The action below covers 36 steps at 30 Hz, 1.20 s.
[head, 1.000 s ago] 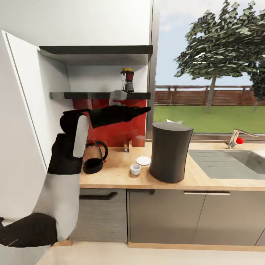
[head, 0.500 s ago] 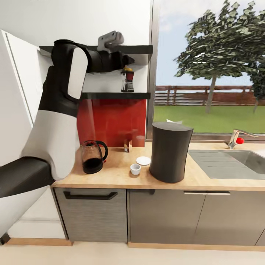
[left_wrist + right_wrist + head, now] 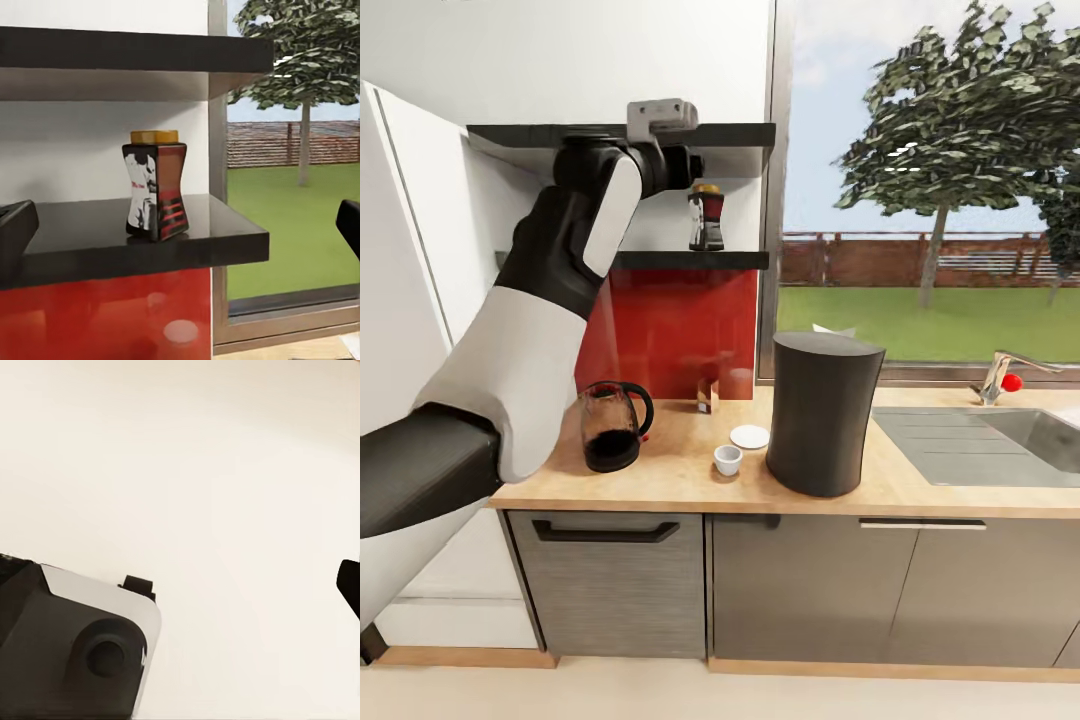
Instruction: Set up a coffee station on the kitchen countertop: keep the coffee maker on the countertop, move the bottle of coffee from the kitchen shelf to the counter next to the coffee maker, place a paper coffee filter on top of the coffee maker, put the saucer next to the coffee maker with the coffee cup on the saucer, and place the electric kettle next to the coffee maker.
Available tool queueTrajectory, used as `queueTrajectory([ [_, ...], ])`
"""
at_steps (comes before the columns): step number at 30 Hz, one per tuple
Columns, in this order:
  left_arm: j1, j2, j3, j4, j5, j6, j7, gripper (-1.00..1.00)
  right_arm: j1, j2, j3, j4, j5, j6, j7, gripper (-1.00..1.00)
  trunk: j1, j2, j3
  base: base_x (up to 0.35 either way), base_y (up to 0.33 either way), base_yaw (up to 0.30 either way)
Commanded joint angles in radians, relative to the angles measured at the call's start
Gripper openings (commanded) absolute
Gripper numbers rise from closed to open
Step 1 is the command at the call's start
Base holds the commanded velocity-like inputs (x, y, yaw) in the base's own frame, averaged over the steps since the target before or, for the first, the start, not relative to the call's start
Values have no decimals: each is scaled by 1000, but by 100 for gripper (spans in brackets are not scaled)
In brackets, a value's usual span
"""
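The coffee bottle (image 3: 706, 217), hourglass-shaped with a yellow lid and a red and black label, stands on the lower shelf (image 3: 690, 260). My left gripper (image 3: 688, 166) is raised just left of and above its lid. In the left wrist view the bottle (image 3: 156, 195) stands ahead between the wide-apart fingertips (image 3: 15, 232), untouched; the left gripper (image 3: 182, 229) is open. On the countertop (image 3: 660, 480) stand the tall dark coffee maker (image 3: 823, 412), the glass kettle (image 3: 610, 425), the white saucer (image 3: 749, 436) and the white cup (image 3: 728, 460). My right gripper (image 3: 180, 585) hangs over pale floor, one fingertip (image 3: 349, 585) at the frame edge.
An upper shelf (image 3: 710, 133) sits close above the left wrist. A white edge (image 3: 830, 329) peeks out behind the coffee maker. A sink (image 3: 1000, 435) and tap (image 3: 1000, 372) are at the right. A white tall cabinet (image 3: 410, 300) bounds the left. Part of my base (image 3: 71, 652) shows below.
My left arm swung up from below the lower shelf to the bottle's level, then drew its wrist slightly back to the left. The things on the countertop have not moved.
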<state>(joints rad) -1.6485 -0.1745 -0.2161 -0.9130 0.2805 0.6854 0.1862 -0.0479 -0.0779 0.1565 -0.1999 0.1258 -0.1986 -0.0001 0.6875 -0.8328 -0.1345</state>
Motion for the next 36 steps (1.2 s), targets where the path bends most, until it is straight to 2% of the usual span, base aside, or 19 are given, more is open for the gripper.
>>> queueTrajectory([
  [1,-1,0,-3,10,11,-10,10,100,-1,0,6,23,14,-2,1,100,0,-1,-2,71,-32,0],
  [4,-1,0,-6,22,12,-25,11,100,0,0,22,72,25,-2,1,100,0,-1,-2,155,-99,0],
  [12,-1,0,-6,38,12,-32,12,100,0,0,30,102,30,-2,2,100,0,-1,-2,116,-80,0],
  [14,-1,0,-7,52,13,-33,12,100,0,2,31,139,31,-2,2,100,0,-1,-2,163,-126,0],
  [27,-1,0,-6,59,10,-35,15,100,0,3,31,150,31,-2,1,100,0,-1,-2,160,-97,0],
  [29,-1,0,-6,61,10,-35,40,100,0,3,31,149,31,-2,0,100,0,-1,-2,34,-14,0],
  [30,-1,0,-7,73,10,-36,138,100,0,3,31,149,31,-2,0,100,0,-1,-2,8,-3,0],
  [33,0,0,-10,79,10,-37,174,100,0,3,31,149,31,-2,0,100,0,-1,-2,5,-2,0],
  [36,1,0,-14,80,10,-42,184,100,0,3,31,149,31,-2,0,100,0,-1,-2,2,-1,0],
])
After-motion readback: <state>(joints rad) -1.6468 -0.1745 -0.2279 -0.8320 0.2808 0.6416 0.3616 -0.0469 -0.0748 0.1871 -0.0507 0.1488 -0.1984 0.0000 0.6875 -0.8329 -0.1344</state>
